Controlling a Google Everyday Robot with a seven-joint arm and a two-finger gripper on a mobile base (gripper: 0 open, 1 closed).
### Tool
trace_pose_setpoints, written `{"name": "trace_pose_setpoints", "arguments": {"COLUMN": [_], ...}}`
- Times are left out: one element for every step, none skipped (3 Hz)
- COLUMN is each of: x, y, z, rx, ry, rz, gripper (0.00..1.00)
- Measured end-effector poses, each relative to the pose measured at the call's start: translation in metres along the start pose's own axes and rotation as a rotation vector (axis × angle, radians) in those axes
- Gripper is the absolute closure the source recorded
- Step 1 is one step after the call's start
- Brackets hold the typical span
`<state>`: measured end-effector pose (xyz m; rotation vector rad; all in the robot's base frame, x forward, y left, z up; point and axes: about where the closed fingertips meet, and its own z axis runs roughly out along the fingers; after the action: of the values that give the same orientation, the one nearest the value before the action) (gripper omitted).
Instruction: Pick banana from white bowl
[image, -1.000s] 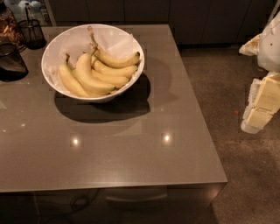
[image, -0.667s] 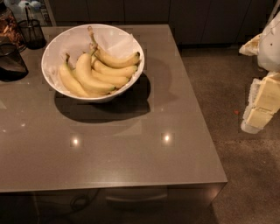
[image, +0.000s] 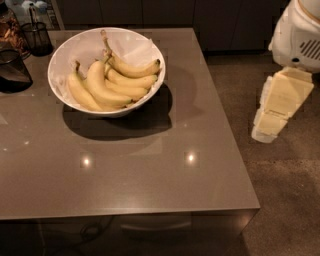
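The white bowl (image: 65, 55) stands at the back left of the grey-brown table (image: 150, 170), with white paper lining inside. A bunch of several yellow bananas (image: 112, 80) lies in it, stems pointing to the back. My gripper (image: 277, 107), cream-coloured, hangs off the table's right side above the floor, well to the right of the bowl and level with it. It holds nothing that I can see. The arm's white body (image: 300, 35) is above it at the top right.
Dark glass jars (image: 12, 70) and a black mesh cup (image: 37, 37) stand at the table's back left, beside the bowl. The table's right edge (image: 227, 125) lies between gripper and bowl. Speckled floor (image: 290, 200) is at the right.
The gripper has shifted a little to the left and up, nearer the table's right edge. The bowl and bananas have not moved.
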<state>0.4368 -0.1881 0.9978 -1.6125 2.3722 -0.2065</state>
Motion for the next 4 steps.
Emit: {"name": "trace_pose_setpoints", "arguments": {"x": [-0.034,-0.061,-0.068,-0.098], "y": [0.001,0.010,0.005,0.011], "z": [-0.011,-0.004,-0.008,-0.009], "rx": [-0.005,-0.063,-0.031,-0.048], "ry": [0.005,-0.021,-0.048,-0.094], "rz": [-0.006,-0.082,-0.081,-0.069], "gripper": [0.00,0.00,0.00,0.00]}}
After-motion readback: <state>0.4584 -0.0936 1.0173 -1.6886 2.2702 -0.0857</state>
